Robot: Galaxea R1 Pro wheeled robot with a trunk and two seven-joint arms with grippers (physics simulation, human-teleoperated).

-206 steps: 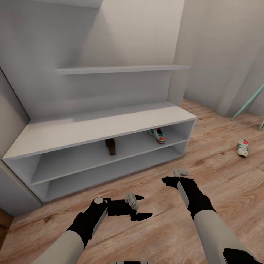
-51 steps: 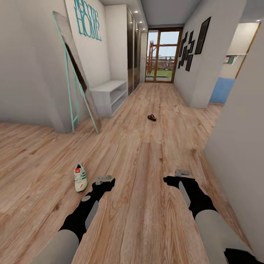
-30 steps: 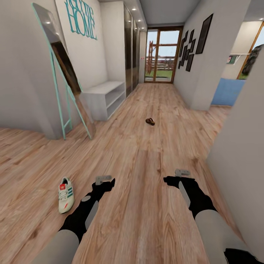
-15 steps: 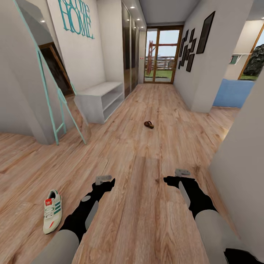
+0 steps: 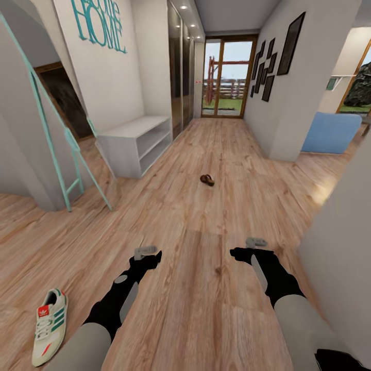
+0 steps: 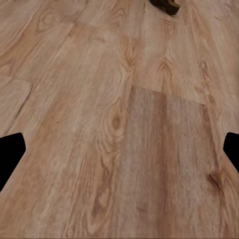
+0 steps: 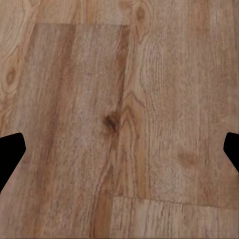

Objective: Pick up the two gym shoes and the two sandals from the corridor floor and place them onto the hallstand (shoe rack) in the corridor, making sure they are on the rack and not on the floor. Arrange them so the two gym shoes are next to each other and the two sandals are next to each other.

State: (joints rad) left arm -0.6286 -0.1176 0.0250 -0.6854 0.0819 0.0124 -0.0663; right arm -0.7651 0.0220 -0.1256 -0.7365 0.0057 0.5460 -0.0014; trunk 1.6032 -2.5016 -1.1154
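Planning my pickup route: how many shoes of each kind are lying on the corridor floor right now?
White low sneakers with teal-green stripes and red accents: 1
Dark brown sandals: 1
Total: 2, both on the wood-plank floor, neither in a gripper.

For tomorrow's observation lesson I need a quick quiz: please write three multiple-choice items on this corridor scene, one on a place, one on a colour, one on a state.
1. Where is the white sneaker with green stripes?
A. On the wood-plank floor by the robot's left arm
B. Inside the grey shelf unit
C. On the blue sofa

2. What colour is the frame of the leaning mirror?
A. Red
B. Teal
C. Black

3. What is the left pincer holding?
A. The sneaker
B. The dark brown sandal
C. Nothing

Answers:
1 A, the white sneaker lies on the floor.
2 B, the mirror frame is teal.
3 C, the left pincer has bare planks between its open fingers; the dark brown sandal lies further down the corridor.
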